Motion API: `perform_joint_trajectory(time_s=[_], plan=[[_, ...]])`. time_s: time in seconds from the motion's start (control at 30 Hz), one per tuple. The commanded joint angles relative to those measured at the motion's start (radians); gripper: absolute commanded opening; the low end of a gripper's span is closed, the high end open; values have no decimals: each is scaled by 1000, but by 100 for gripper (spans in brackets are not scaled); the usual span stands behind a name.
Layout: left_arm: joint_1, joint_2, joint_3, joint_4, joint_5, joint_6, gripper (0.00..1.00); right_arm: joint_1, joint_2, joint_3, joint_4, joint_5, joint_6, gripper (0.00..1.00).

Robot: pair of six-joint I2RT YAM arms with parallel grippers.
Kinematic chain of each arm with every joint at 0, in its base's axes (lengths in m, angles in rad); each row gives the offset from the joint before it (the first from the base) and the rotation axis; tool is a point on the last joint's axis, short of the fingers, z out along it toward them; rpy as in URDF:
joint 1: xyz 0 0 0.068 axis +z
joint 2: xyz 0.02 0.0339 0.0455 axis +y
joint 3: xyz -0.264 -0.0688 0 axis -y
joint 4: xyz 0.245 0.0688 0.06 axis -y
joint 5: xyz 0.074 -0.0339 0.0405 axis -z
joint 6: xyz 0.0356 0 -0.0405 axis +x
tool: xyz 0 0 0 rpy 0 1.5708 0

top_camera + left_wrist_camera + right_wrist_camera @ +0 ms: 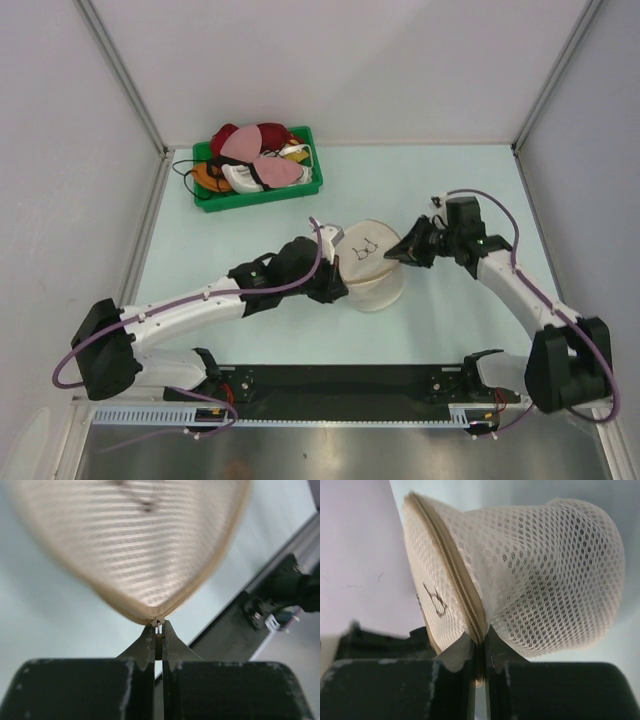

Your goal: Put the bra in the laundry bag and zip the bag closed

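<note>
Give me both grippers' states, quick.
Left gripper: shut, pinching the zip pull of the laundry bag.
Right gripper: shut on the laundry bag's zip rim.

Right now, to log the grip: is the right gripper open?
No, the right gripper pinches the rim of the laundry bag.

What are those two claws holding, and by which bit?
Both hold the laundry bag: the left gripper pinches the small zip pull at its rim, and the right gripper clamps the zipped rim on the other side.
</note>
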Motion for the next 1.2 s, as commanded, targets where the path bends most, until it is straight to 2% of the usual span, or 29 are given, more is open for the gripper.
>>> perform_joint_trajectory(time_s=[0.0,0.13,0.2,0.23,0.27,0.37,0.43,0.6,0.73,0.8,0.87,0.9,0.97,1.0,1.07,1.1,1.17], plan=[[-147,19,108,37,10,-36,0,45,188,248,50,-6,-125,14],[-201,112,134,188,109,-142,0,105,339,431,-94,17,-164,21],[-207,175,167,203,113,-157,0,99,369,460,-143,49,-175,31],[-207,194,180,199,94,-157,0,85,365,457,-172,61,-194,42],[-205,226,191,180,85,-157,0,80,356,448,-192,119,-213,63],[-204,269,249,121,59,-122,0,64,255,407,-294,298,-282,90],[-204,286,258,117,56,-113,0,53,155,365,-366,348,-316,98],[-207,278,250,137,85,-122,0,22,-81,233,-470,399,-261,99],[-208,271,235,173,106,-139,0,30,-288,76,-418,226,-91,98],[-211,272,235,174,111,-144,0,43,-347,11,-351,184,44,95],[-213,275,238,176,111,-148,0,56,-440,-87,-296,160,141,88],[-216,275,240,176,113,-148,0,71,-477,-118,-229,164,240,85],[-222,277,243,180,113,-150,0,80,-549,-207,-156,195,311,79],[-227,278,244,180,114,-150,0,82,-560,-230,-89,199,354,70],[-234,287,247,180,116,-150,0,83,-545,-277,-17,183,376,62],[-238,289,247,179,116,-147,0,82,-530,-278,0,181,361,54],[-238,292,240,170,110,-139,0,82,-487,-266,-12,180,326,44]])
